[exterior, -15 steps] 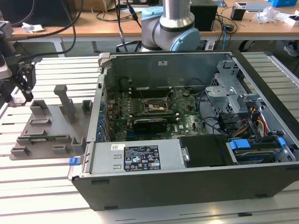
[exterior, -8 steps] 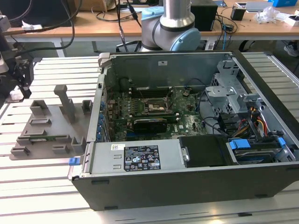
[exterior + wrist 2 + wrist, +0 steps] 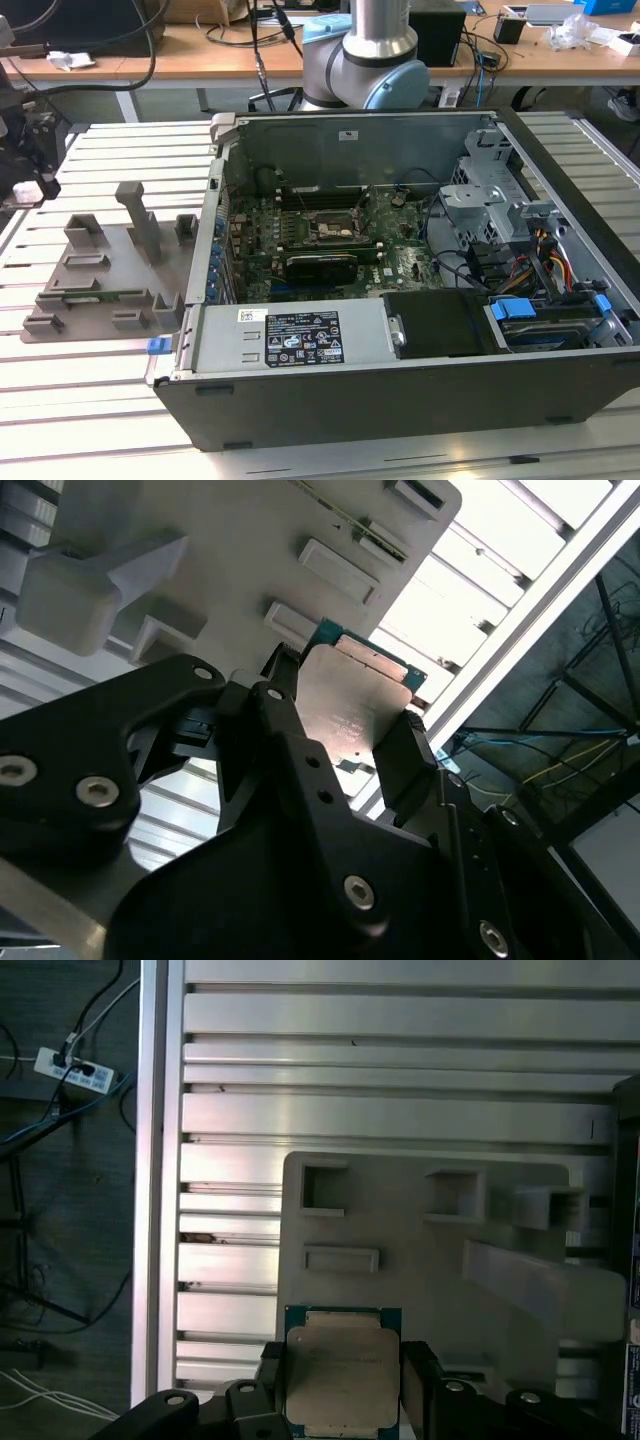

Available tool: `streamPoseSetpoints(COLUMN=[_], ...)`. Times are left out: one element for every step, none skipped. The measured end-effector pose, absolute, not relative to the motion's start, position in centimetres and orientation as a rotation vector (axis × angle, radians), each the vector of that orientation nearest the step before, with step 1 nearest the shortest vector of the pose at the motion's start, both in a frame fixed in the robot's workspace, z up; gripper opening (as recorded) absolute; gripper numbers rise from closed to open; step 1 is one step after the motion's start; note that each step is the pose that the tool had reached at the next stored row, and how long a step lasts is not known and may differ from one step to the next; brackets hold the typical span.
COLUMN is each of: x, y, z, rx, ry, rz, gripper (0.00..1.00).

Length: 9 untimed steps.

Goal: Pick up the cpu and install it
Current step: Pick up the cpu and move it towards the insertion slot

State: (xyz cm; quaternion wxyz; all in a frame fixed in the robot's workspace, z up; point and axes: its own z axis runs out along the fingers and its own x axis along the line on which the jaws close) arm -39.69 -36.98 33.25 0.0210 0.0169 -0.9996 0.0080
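Note:
The cpu (image 3: 340,1372) is a flat square chip with a silvery-grey top and a thin teal rim. It sits between my gripper's (image 3: 342,1385) two black fingers (image 3: 268,1380), which press on two opposite edges. The second wrist view shows the same hold, with the cpu (image 3: 350,708) clamped in the gripper (image 3: 345,730). The chip hangs above the grey plastic tray (image 3: 440,1260). In the exterior view the gripper (image 3: 28,150) is at the far left edge, beside the tray (image 3: 100,270). The black socket frame (image 3: 330,228) lies on the motherboard inside the open computer case (image 3: 400,380).
The tray carries upright blocks (image 3: 140,215). The case holds a power supply (image 3: 300,338), drive cages (image 3: 480,190) and loose cables (image 3: 550,260). The arm's base (image 3: 375,50) stands behind the case. The slatted aluminium table (image 3: 80,420) ends close to the gripper, with floor and cables beyond.

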Motion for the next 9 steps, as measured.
streamPoseSetpoints(x=[-39.7,-39.7,-39.7,-39.7,-39.7,-39.7,-39.7,-39.7,-39.7], y=[-37.0,-37.0,-37.0,-37.0,-37.0,-37.0,-37.0,-37.0,-37.0], z=[33.4,33.6,33.7,33.9,34.1,34.3,34.6,34.9,35.0], rx=[0.053,0.053,0.053,0.053,0.053,0.053,0.053,0.053,0.053], ry=[-3.099,-3.099,-3.099,-3.099,-3.099,-3.099,-3.099,-3.099,-3.099], rz=[0.025,0.025,0.025,0.025,0.025,0.025,0.025,0.025,0.025], gripper=[0.55,0.55,0.55,0.55,0.55,0.55,0.55,0.55,0.55])
